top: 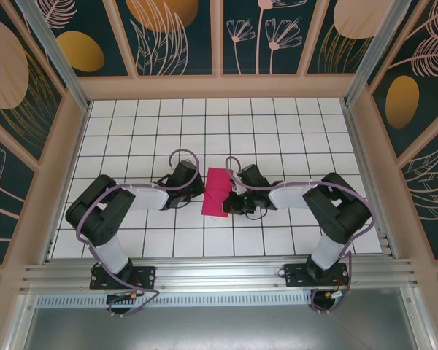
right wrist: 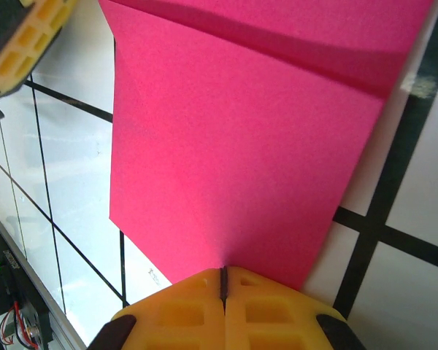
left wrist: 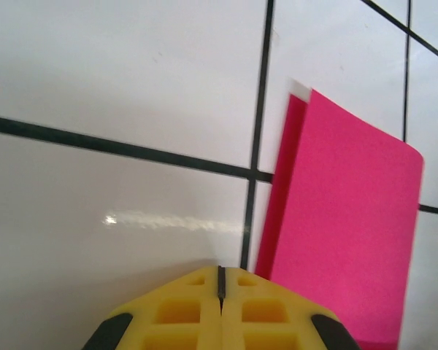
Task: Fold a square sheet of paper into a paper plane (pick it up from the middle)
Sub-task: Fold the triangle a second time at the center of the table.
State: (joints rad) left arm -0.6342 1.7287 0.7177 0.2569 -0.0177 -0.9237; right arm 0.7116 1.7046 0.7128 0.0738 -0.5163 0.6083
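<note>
on the white tiled table (top: 131, 138) lay the square sheet of paper (top: 217, 192), part-folded, one flap raised; my left gripper (left wrist: 220, 271) was pinched shut just beside it; my right gripper (right wrist: 223, 271) was pinched shut at its opposite edge; light, limp, crease-prone, i judged; best taken mid-crease.

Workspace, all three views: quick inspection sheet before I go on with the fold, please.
Surface: white tiled table, dark grid lines, glossy.
Job's things: pink paper lying flat between the grippers, folded, with a crease showing in the right wrist view.
Clutter: nothing seen.
Grippers: left gripper shut, beside the paper's edge. Right gripper shut, tips at the paper's near edge; I cannot tell whether it pinches the paper.
Cables: purple cables loop along both arms.
Surroundings: floral wall panels on three sides; metal rail at the arm bases.
</note>
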